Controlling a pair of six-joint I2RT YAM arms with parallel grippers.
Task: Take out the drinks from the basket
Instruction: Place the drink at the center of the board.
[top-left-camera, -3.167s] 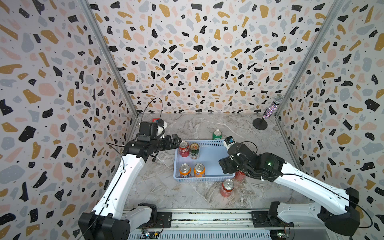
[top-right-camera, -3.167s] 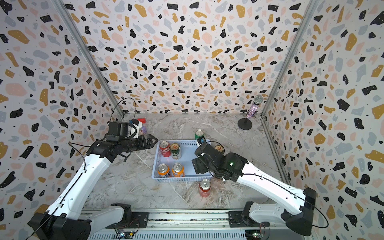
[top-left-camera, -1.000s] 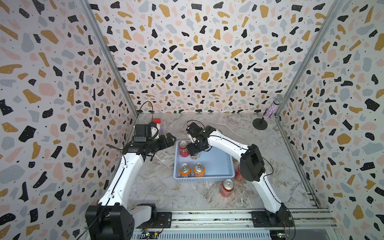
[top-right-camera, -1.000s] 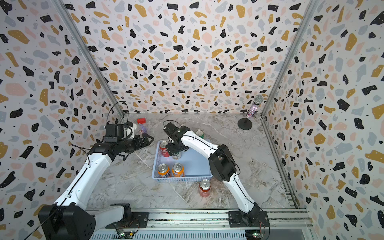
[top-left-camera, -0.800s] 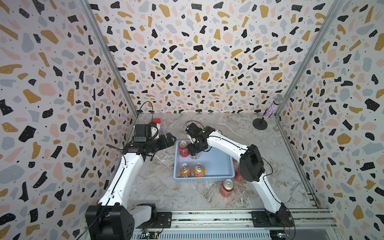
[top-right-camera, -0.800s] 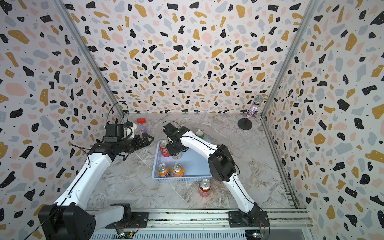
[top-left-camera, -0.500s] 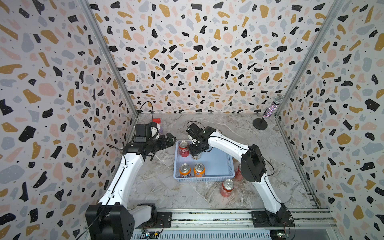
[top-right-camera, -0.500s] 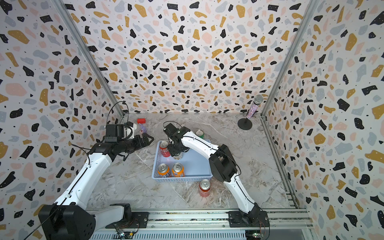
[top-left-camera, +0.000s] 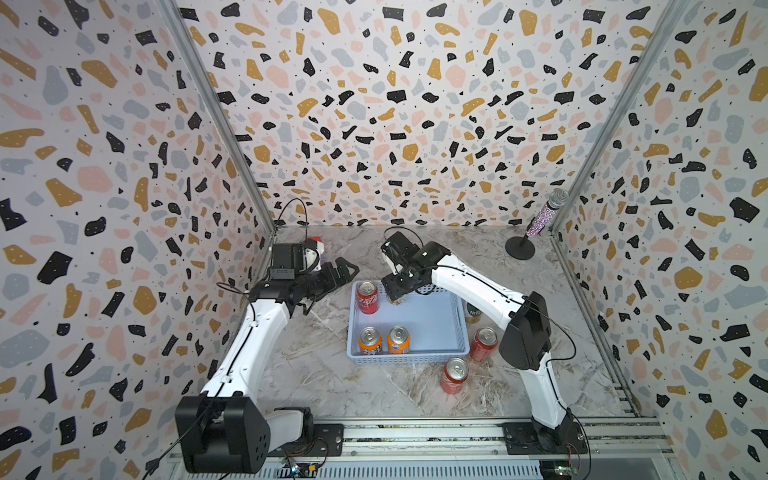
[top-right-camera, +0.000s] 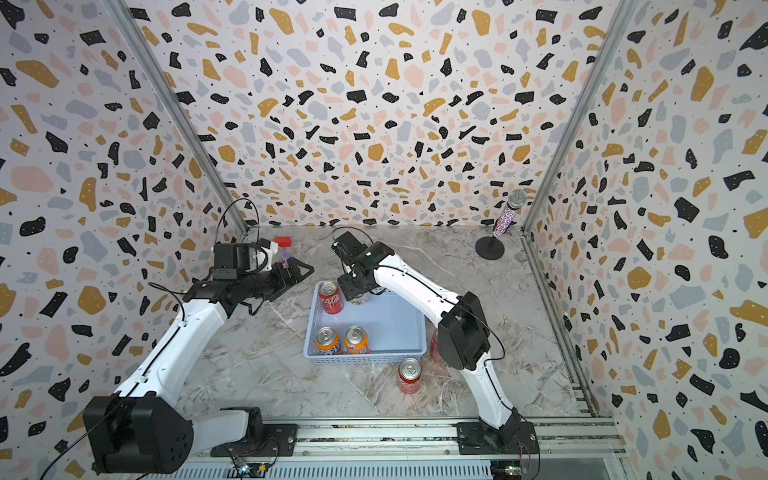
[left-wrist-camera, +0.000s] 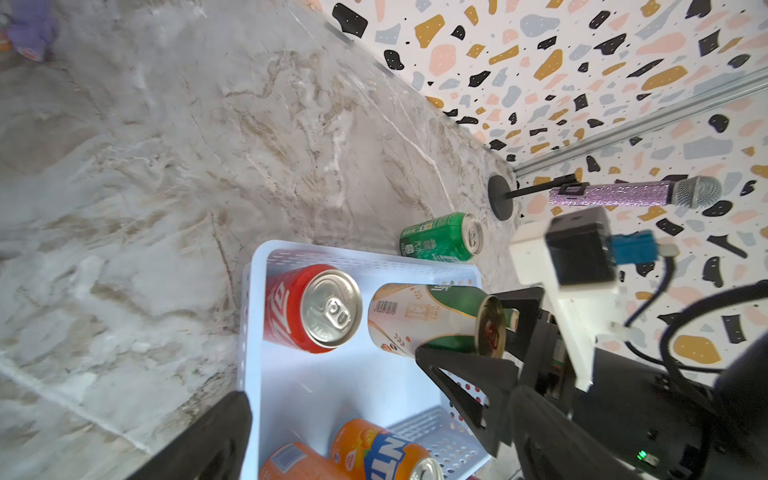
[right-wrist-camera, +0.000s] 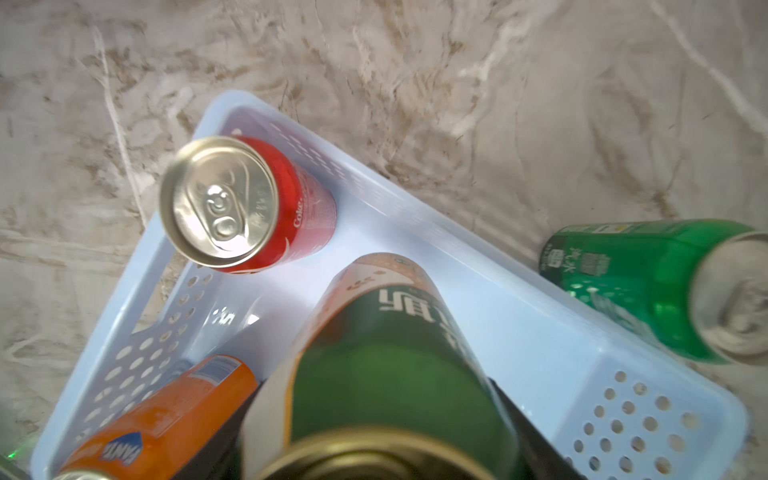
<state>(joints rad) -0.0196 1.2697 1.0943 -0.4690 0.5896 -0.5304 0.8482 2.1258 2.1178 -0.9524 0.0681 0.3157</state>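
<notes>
Top views: the tabletop (top-left-camera: 316, 374) has a beige-grey marble pattern with pale veins. The walls (top-left-camera: 395, 104) carry a terrazzo print of pink, ochre, grey and black chips, and metal posts run up the corners. A microphone (top-left-camera: 540, 216) with a purple glitter handle stands on a round black base in the far right corner.

The light-blue basket (top-left-camera: 407, 359) sits mid-table. It holds a red can (top-left-camera: 368, 296) in the far left corner and two orange cans (top-left-camera: 370, 341) side by side at near left. The right gripper (top-left-camera: 395, 291) is clamped on a dark green-and-white can (left-wrist-camera: 419, 316) near its gold top, just right of the red can. I cannot tell whether its base touches the basket floor. The left gripper (top-left-camera: 345, 274) hovers left of the basket's far left corner, jaws apart, holding nothing.

Outside the basket, a bright green can (left-wrist-camera: 440, 237) stands just beyond the far wall, and two more red cans (top-left-camera: 483, 343) stand by the near right corner.

Writing — right wrist view: "Coke" on the red can, "FANTA" on an orange can. The held can has a barcode and Chinese characters.
</notes>
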